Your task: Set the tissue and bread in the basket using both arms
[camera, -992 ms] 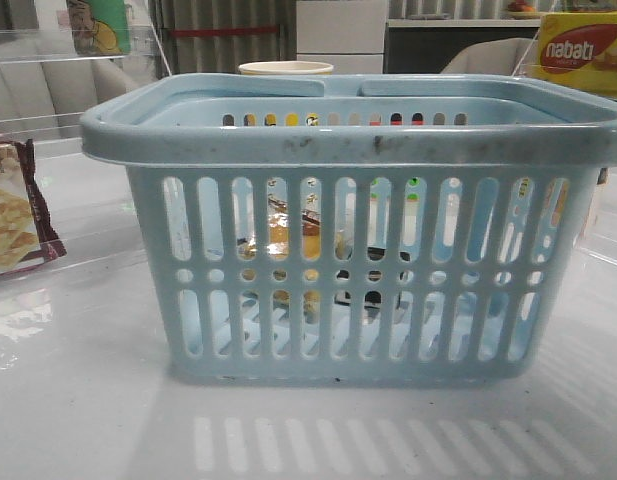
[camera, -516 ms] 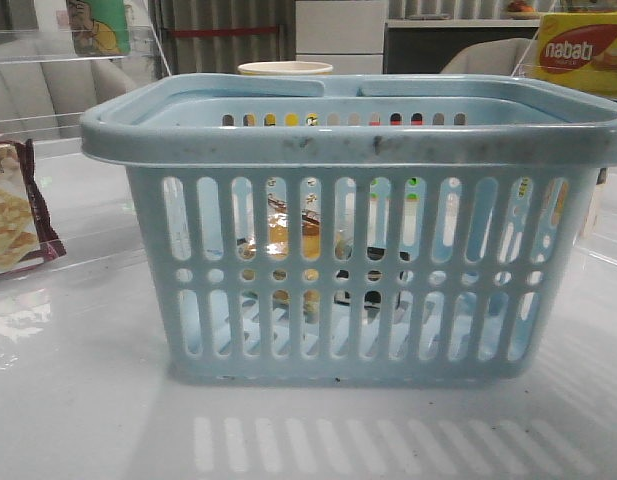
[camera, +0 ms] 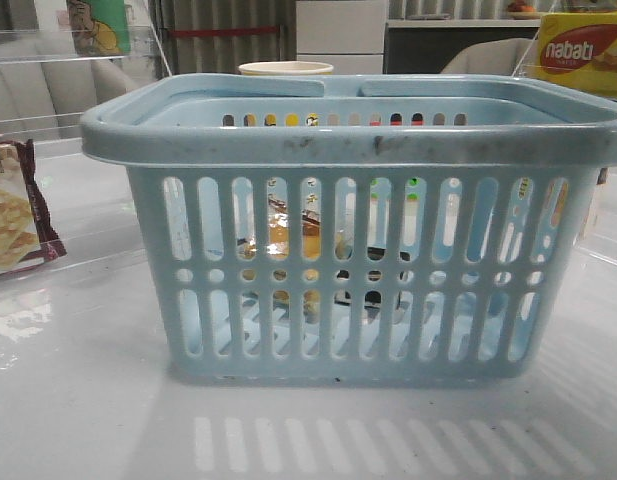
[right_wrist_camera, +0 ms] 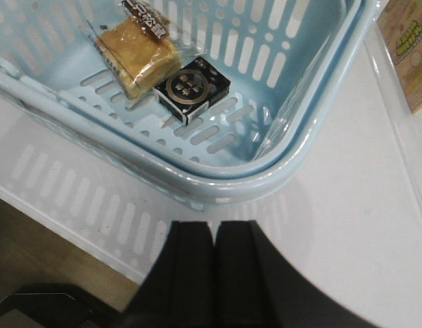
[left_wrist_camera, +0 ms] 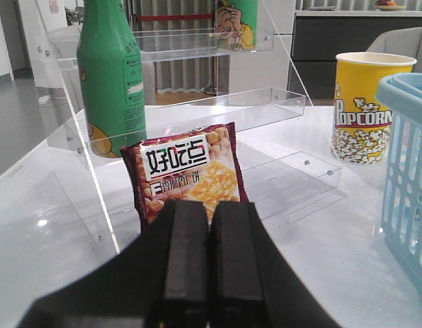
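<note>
We note bread [right_wrist_camera: 137, 56] touching tissue [right_wrist_camera: 193, 88] inside basket [right_wrist_camera: 279, 174]; left gripper [left_wrist_camera: 209, 263] and right gripper [right_wrist_camera: 213, 273] pressed together, empty.

One basket [camera: 358, 140] stands on the table, with one bread [right_wrist_camera: 137, 56] and one tissue [right_wrist_camera: 192, 89] pack inside. I count one cracker packet [left_wrist_camera: 185, 172], one green bottle [left_wrist_camera: 110, 75], one popcorn tub [left_wrist_camera: 366, 106], one yellow wafer box [camera: 584, 52], and two grippers [left_wrist_camera: 209, 263] [right_wrist_camera: 213, 273].
</note>
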Tool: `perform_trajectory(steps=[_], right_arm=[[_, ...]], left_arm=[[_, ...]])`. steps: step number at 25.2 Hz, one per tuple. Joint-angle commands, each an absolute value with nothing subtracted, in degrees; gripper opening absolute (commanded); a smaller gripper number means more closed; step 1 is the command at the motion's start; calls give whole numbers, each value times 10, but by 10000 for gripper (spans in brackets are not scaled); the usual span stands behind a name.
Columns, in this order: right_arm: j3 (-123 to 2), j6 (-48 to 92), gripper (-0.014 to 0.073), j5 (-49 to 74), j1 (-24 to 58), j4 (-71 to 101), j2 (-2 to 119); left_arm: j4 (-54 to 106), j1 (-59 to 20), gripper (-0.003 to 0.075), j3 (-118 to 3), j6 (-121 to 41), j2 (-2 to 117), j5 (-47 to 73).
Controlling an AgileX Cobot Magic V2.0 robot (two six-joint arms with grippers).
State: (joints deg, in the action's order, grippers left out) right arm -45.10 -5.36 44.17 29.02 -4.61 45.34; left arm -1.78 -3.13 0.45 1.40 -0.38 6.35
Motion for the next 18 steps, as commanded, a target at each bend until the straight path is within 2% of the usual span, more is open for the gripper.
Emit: perform_trajectory(steps=[1,4,7,13,18], right_arm=[[-466,-50,55,408,288,-55,448],[-457,-49,55,407,285,-66,437],[-408,-41,55,365,230,-95,387],[-246,-41,55,214,85,-96,209],[-97,-41,55,98,6,-95,59]], left_arm=[[-13,-33,92,4,17,-12,19],[-13,-33,92,4,17,-12,19],[-13,-33,92,4,17,-12,19],[-13,-34,92,4,17,-12,19],[-13,-34,92,4,17,-12,19]])
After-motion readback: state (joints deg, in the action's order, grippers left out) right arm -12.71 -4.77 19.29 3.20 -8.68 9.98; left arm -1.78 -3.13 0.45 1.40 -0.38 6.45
